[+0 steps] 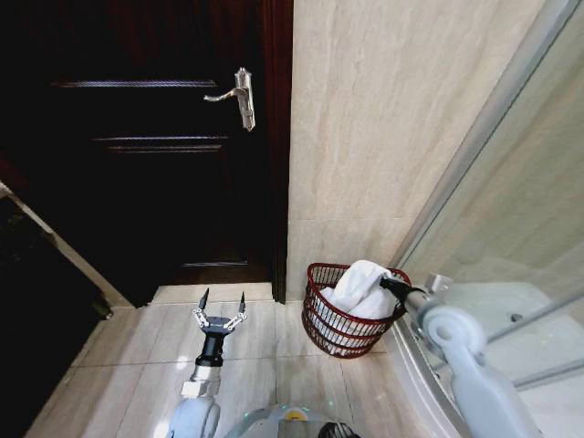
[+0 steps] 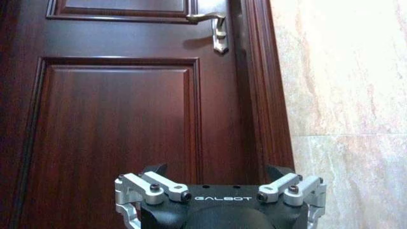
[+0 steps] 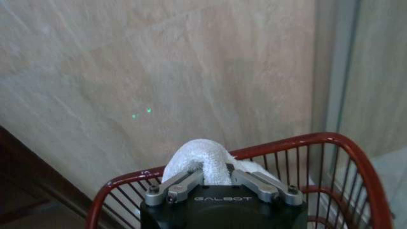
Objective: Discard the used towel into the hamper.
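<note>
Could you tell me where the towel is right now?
In the head view, the towel is draped in the hamper at the wall, right of the door, held by the right gripper.

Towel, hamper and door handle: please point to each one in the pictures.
Towel (image 1: 358,282), head view, upper white fold.
Hamper (image 1: 317,318), head view, left wire wall.
Door handle (image 1: 243,99), head view, metal plate.
</note>
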### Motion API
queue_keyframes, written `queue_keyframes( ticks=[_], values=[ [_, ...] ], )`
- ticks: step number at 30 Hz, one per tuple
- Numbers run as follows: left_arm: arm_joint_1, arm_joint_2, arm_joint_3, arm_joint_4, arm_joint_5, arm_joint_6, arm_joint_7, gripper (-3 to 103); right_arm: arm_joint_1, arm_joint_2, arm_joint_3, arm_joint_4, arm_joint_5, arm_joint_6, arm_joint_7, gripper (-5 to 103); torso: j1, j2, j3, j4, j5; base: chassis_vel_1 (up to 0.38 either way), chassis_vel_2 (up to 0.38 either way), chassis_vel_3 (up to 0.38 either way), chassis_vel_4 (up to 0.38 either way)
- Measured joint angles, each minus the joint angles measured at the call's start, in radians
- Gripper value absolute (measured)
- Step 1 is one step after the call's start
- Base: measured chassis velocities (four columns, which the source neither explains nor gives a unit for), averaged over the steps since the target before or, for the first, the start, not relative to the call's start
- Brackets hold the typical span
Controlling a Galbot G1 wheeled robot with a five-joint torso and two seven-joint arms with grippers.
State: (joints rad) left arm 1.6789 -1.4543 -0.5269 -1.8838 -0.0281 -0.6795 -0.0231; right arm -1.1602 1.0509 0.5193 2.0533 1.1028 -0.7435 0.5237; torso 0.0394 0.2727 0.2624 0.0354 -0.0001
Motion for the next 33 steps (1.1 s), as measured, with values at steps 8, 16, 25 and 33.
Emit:
queue_keyframes(
  ticks=[8, 16, 25, 33],
  values=[
    [-0.009, -0.02, -0.004, -0.004, -0.006, 0.005, -0.002, 100, 0.213, -0.02, -0.172, -0.212, 0.12, 0.006, 0.087, 3, 0.0, 0.001, 0.001, 0.0003, -0.0001, 0.0, 0.0, 0.0, 0.0],
    [-0.024, -0.012, -0.016, 0.003, -0.025, 0.018, -0.003, 100, 0.297, 0.004, -0.246, -0.372, 0.239, 0.008, 0.115, 3, 0.001, 0.002, 0.001, -0.0001, 0.0011, 0.0, 0.0, 0.0, 0.0],
    [-0.032, -0.008, -0.007, 0.015, -0.032, 0.016, 0.0, 100, 0.333, 0.039, -0.277, -0.488, 0.318, 0.009, 0.146, 3, 0.001, 0.002, 0.001, 0.0003, 0.0005, 0.0, 0.0, 0.0, 0.0],
    [-0.039, 0.0, -0.007, 0.033, -0.038, 0.014, 0.007, 100, 0.3, 0.045, -0.268, -0.516, 0.304, 0.01, 0.159, 3, 0.001, 0.003, 0.002, 0.0002, 0.0, 0.0, 0.0, 0.0, 0.0]
  ],
)
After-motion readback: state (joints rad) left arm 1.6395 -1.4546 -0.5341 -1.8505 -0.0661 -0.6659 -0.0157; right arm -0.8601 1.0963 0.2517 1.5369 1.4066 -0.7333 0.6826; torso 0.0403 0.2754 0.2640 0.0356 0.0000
